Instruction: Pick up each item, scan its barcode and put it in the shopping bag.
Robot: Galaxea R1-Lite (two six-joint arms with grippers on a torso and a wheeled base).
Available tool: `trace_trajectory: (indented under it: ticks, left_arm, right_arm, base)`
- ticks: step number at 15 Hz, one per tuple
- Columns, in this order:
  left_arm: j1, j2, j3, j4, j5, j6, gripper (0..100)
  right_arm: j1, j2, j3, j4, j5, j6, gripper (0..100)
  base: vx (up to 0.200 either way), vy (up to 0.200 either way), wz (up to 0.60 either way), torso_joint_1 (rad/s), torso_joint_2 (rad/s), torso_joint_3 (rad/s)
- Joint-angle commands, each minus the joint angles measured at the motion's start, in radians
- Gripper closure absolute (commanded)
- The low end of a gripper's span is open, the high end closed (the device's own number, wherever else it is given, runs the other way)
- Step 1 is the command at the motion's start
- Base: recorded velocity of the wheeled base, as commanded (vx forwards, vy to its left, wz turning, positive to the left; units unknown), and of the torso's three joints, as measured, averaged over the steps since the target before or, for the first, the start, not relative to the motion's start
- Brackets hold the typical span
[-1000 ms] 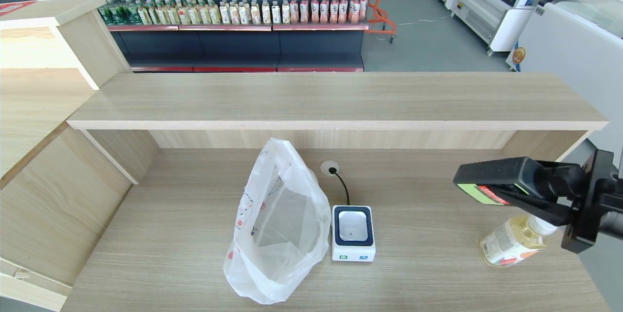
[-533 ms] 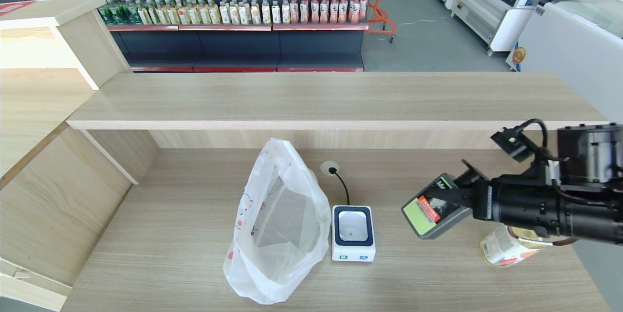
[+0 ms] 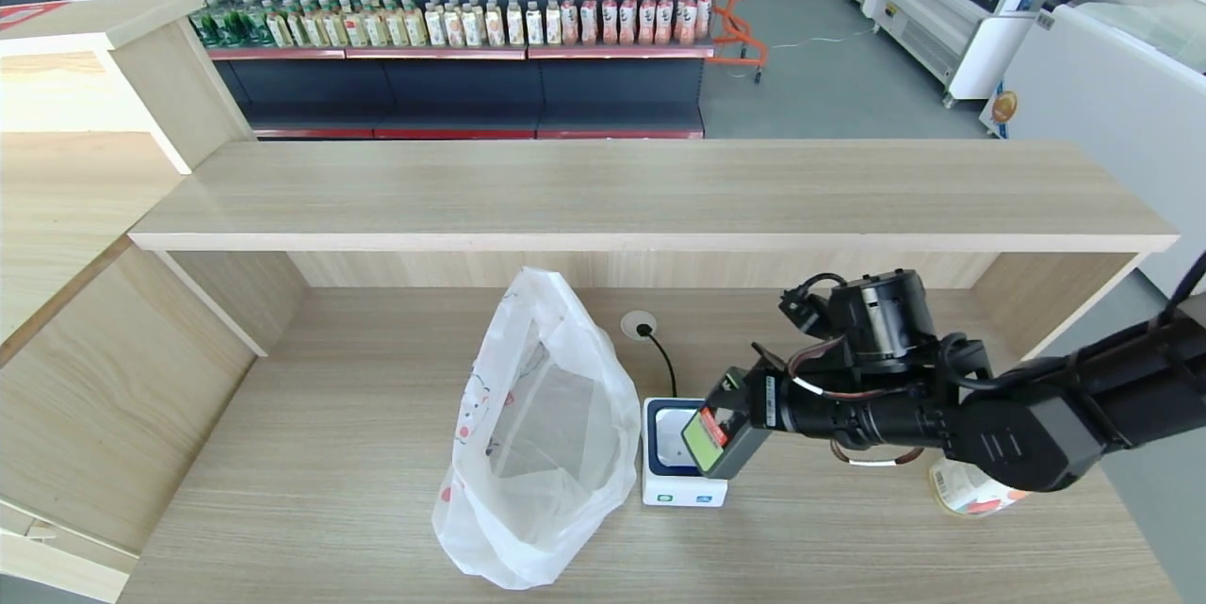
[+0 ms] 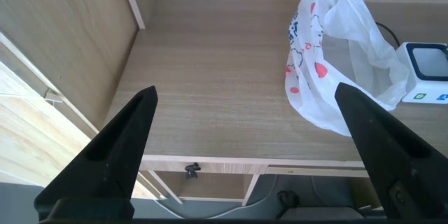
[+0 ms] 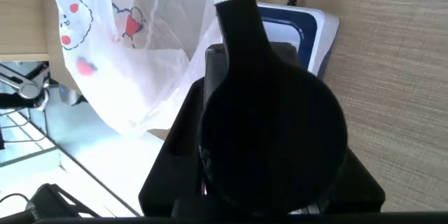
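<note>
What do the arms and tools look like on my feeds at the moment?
The right arm is matte black, built of round cylindrical segments, with a black cable loop and a thin reddish wire at the wrist. The right tool is black too. The left tool has two plain black wedge-shaped fingers.

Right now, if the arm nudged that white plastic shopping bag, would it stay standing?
Probably not firmly. The shopping bag is thin, see-through, wrinkled plastic, so it would likely crumple or slide rather than resist. Nothing heavy shows through it, so it is probably very light, and its upright open mouth could fold shut.
</note>
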Motion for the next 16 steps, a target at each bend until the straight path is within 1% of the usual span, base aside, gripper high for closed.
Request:
trace_trajectory:
  ticks: [1,8,11,14,15,16]
  left_arm:
    - [0.0,0.0,0.0,0.0,0.0,0.0,0]
    - [0.0,0.0,0.0,0.0,0.0,0.0,0]
    - [0.0,0.0,0.0,0.0,0.0,0.0,0]
    - [0.0,0.0,0.0,0.0,0.0,0.0,0]
    - [0.0,0.0,0.0,0.0,0.0,0.0,0]
    - [0.0,0.0,0.0,0.0,0.0,0.0,0]
  right_arm:
    - [0.031,0.088,-0.051,-0.001,-0.025,-0.001,100]
    - [0.043,0.143,-0.103,-0.014,-0.028,-0.006,100]
    - [0.049,0.166,-0.103,-0.057,-0.03,-0.007,100]
    - [0.049,0.172,-0.095,-0.058,-0.033,-0.026,100]
    - [0.049,0.169,-0.09,-0.06,-0.073,-0.034,100]
    - [0.049,0.158,-0.093,-0.06,-0.083,-0.032,100]
  base:
    - [0.0,0.0,0.0,0.0,0.0,0.0]
    - [0.0,0.0,0.0,0.0,0.0,0.0]
    - [0.0,0.0,0.0,0.0,0.0,0.0]
    - [0.0,0.0,0.0,0.0,0.0,0.0]
    - [0.0,0.0,0.0,0.0,0.0,0.0]
    - [0.0,0.0,0.0,0.0,0.0,0.0]
